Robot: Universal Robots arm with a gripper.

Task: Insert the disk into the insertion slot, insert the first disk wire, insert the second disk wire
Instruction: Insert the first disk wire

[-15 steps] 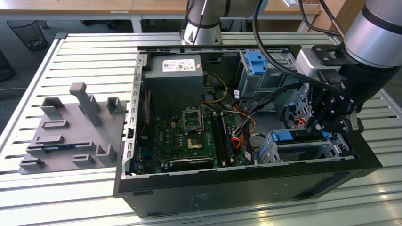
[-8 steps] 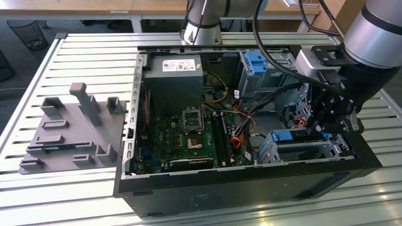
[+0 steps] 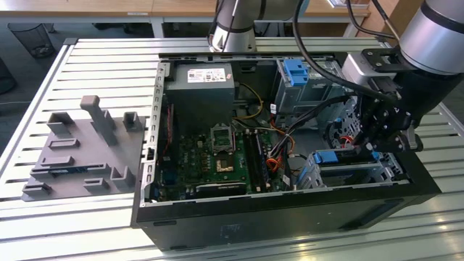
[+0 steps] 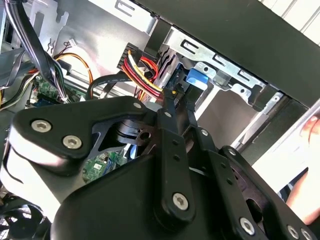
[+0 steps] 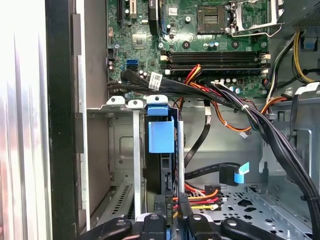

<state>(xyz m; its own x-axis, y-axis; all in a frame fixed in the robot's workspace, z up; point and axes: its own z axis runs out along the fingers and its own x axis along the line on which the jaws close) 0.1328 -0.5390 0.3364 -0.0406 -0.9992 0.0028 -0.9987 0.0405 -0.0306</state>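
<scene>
Blue-railed, the disk (image 3: 335, 157) sits in the insertion slot (image 3: 319, 175), four o'clock in the case (image 3: 290, 212). Your gripper (image 5: 171, 207) is part open by the red-yellow disk wire (image 5: 202, 196); first-wire step, likely needing a square, gentle push.

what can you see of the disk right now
The disk sits edge-on inside the insertion slot, the low silver-grey metal cage toward the exterior view's right of the open case. What shows of it is its bright blue plastic carrier and a dark, narrow edge of the drive. The gripper is close against one end, beside red, yellow and black wires.
</scene>
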